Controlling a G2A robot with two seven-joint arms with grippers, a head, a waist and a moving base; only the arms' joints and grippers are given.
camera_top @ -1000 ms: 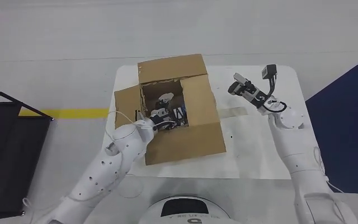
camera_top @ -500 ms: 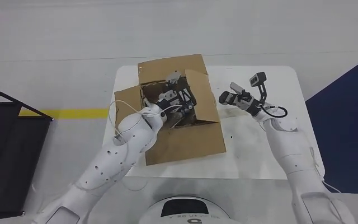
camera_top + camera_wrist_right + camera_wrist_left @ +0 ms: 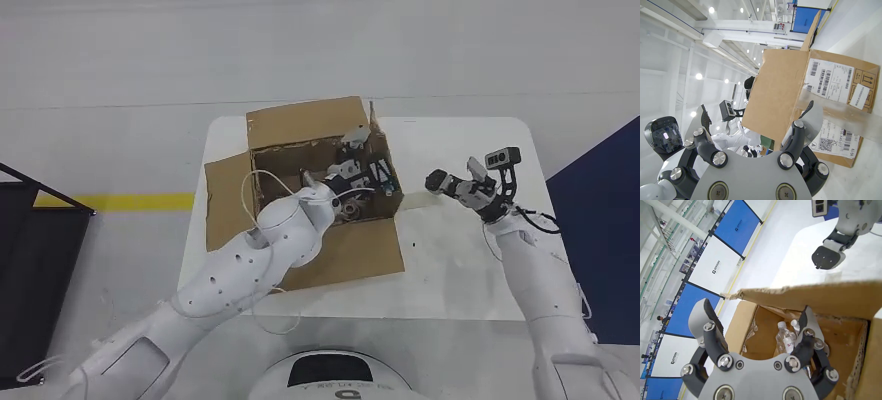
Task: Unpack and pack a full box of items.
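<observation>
Since the earlier frames the left arm is swinging across the cardboard box [image 3: 330,250] to its right flap [image 3: 778,91], now standing upright, and the right gripper [image 3: 441,182] is drawing back. The left gripper [image 3: 756,309] is hovering over the open box, fingers apart, holding nothing. The right gripper is hanging near the flap's outer face, fingers likewise apart and empty. The box is sitting on the white table [image 3: 470,270], with a clear plastic bottle [image 3: 784,336] lying inside
</observation>
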